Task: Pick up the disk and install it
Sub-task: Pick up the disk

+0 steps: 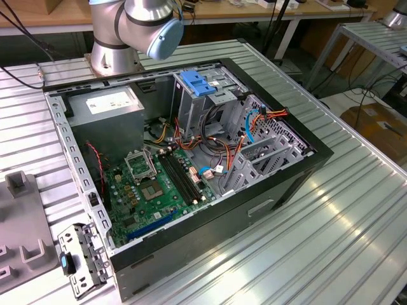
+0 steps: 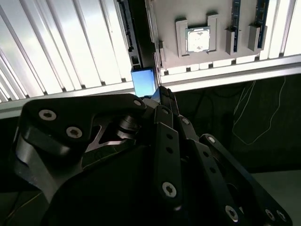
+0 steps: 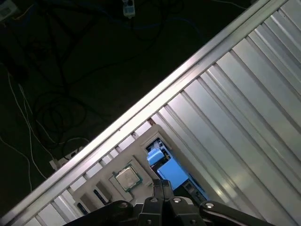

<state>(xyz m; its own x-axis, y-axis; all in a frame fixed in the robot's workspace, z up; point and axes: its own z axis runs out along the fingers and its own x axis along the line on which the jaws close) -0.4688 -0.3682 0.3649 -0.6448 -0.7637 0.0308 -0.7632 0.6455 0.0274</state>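
In the tray (image 2: 169,14), at one end, the disk (image 2: 143,81) sits in a holder. In the second wrist view it reads as a narrow dark body with 1 bright blue end. The blue end is at the tray corner nearest the table edge. The body runs back from there along the tray side, so the long axis is parallel to that side and to the table ribs, and square to the table edge.

The gripper (image 2: 162,92) hangs over the blue end, tips in line with the long axis. Its 2 fingers are pressed together with nothing pinched. The gap down to the disk is unclear; my guess is it's not touching.

The first wrist view agrees: the disk (image 3: 171,172) is just past the gripper (image 3: 162,182), and the CPU (image 3: 126,178) sits in the tray (image 3: 101,186) just beside the disk.
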